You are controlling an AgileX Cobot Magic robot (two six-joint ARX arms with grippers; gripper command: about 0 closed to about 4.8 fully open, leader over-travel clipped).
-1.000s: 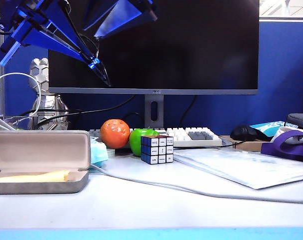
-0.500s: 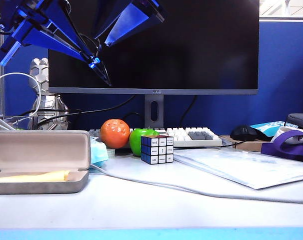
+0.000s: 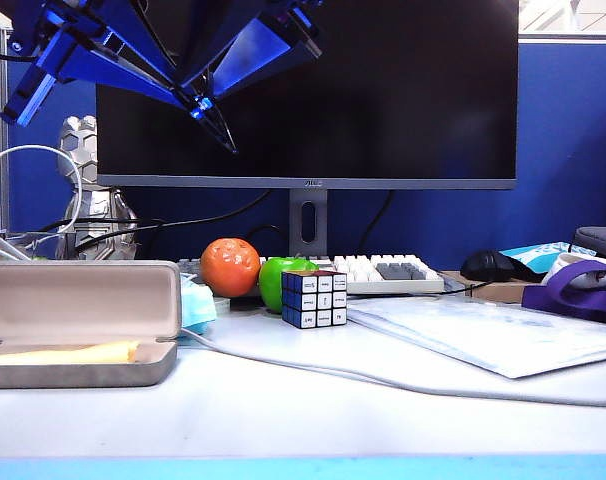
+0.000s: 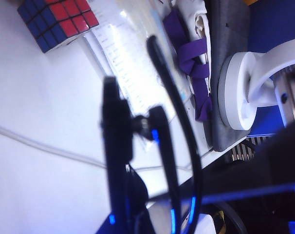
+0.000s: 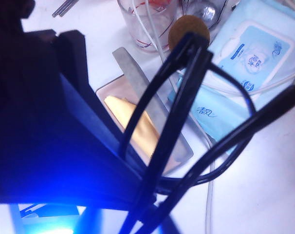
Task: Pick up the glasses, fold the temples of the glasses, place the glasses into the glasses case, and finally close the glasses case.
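Note:
Black-framed glasses [image 3: 219, 126] hang high above the table's left side, in front of the monitor. My left gripper [image 3: 196, 102] is shut on the glasses, whose frame and temples [image 4: 173, 122] stretch away from its jaws [image 4: 152, 214]. My right gripper [image 3: 245, 55] reaches in from above right, open, its fingers around the glasses [image 5: 186, 68] close to the left gripper; I cannot tell whether it touches them. The grey glasses case [image 3: 83, 300] lies open on the table at the left with a yellow cloth [image 5: 138, 122] inside, below and to the left of the glasses.
A puzzle cube [image 3: 314, 298], an orange [image 3: 230, 267], a green apple [image 3: 281, 275] and a keyboard [image 3: 383, 272] sit mid-table. A light blue packet [image 5: 249, 53] lies beside the case. A white cable [image 3: 333, 375] crosses the table; a plastic sleeve [image 3: 483, 335] and purple-strapped bag [image 3: 583, 290] lie right.
My right gripper has swung down and left, closing in on the left gripper and the glasses. The left gripper tilted slightly, shifting the hanging temple tip to the right.

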